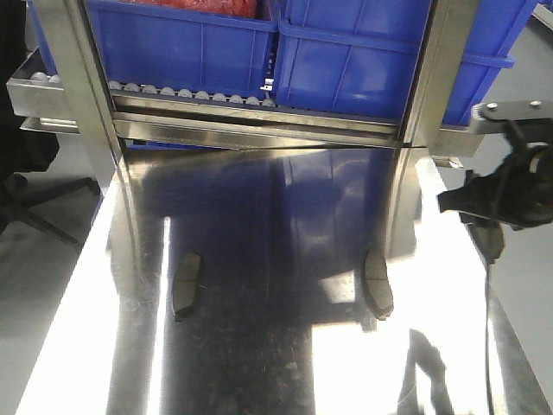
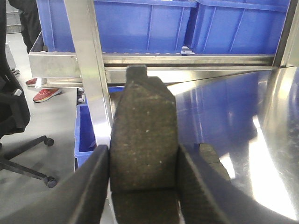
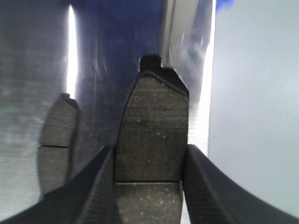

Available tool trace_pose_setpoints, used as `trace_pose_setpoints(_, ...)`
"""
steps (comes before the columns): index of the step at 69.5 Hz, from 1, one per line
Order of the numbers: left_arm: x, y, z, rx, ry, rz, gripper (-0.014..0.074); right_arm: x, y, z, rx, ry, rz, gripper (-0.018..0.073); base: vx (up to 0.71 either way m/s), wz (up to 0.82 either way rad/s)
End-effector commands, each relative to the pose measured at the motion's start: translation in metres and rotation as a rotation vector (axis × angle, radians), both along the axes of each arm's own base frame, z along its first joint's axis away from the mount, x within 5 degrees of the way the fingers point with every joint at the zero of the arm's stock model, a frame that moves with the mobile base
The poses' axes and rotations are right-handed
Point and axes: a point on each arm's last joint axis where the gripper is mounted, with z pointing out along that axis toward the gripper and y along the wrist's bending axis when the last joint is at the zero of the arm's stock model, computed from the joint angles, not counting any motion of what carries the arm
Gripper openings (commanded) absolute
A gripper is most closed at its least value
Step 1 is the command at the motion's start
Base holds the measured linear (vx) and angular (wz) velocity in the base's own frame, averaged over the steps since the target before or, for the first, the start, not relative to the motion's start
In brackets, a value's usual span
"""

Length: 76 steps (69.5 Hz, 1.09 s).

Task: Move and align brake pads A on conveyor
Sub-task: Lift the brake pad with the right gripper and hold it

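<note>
Evidently left pincer (image 2: 142,156) and right pincer (image 3: 149,154) clamp brake pads (image 2: 142,112) (image 3: 154,109), bottoms cropped.

I get a shiny steel tabletop (image 1: 259,363) filling most of my front view, with hard white glare streaks (image 1: 161,294) and blue reflections on it. Behind it, two blue plastic bins (image 1: 186,47) sit side by side on a roller rack (image 1: 173,92); the left one holds something red (image 1: 203,7). Steel uprights (image 1: 82,86) frame the rack on both sides. Left of the table there's grey floor (image 1: 43,251) with a black office chair base (image 1: 39,194) on it. My left wrist view adds a castor (image 2: 49,181), a red sneaker (image 2: 46,94) near the rack's corner, and another blue bin (image 2: 86,137) below table level. In the right wrist view I only get pale floor past the table edge.
</note>
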Motion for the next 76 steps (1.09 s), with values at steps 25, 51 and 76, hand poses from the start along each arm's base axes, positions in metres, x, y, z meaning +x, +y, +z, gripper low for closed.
trace_pose_setpoints(25,0.001,-0.001,0.016,-0.026,-0.107,-0.008,-0.0006,-0.135,-0.013,0.062,0.040,-0.607,0.008,-0.0010,0.00,0.00)
trace_pose_setpoints(51,0.001,-0.001,0.016,-0.026,-0.107,-0.008,-0.0006,-0.211,-0.018,0.029,0.070,-0.847,0.012,-0.0010,0.00,0.00)
trace_pose_setpoints(76,0.001,-0.001,0.016,-0.026,-0.107,-0.008,-0.0006,-0.231,-0.020,0.028,0.076,-0.933,0.012,-0.0010,0.00,0.00)
